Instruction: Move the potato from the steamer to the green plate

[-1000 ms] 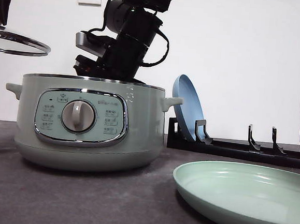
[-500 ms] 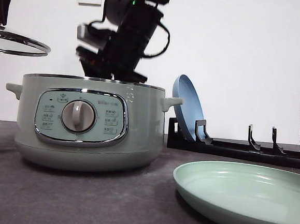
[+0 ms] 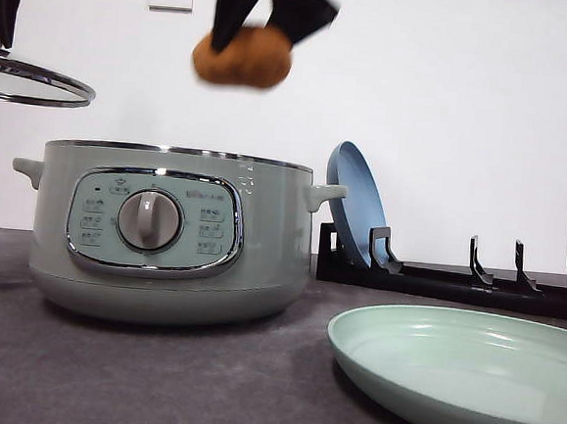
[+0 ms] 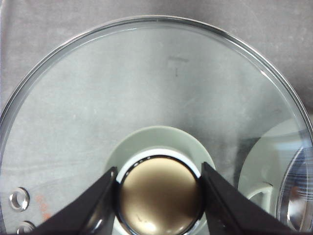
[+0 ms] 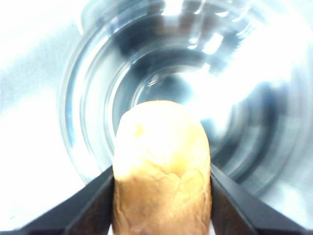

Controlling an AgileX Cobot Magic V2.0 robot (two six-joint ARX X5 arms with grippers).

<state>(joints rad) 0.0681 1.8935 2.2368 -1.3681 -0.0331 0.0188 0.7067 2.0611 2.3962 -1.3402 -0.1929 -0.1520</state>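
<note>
Lift done, carry and set-down left: right gripper (image 3: 264, 24) clamps the orange-brown oval potato (image 3: 242, 59) at top centre, above the sage-green round steamer (image 3: 169, 232); left gripper (image 4: 159, 188) grips glass lid knob (image 4: 160, 196); mint-green shallow plate (image 3: 467, 379) lower right awaits.

A steamer (image 3: 169, 232) sits left on the tabletop (image 3: 152, 379). A potato (image 3: 242, 62) hangs above it in the right pincer (image 3: 269, 19). A green plate (image 3: 467, 379) lies front right. Behind, a rack (image 3: 455, 280) holds a blue plate (image 3: 354, 213). The lid (image 3: 34, 79) hangs at far left.
</note>
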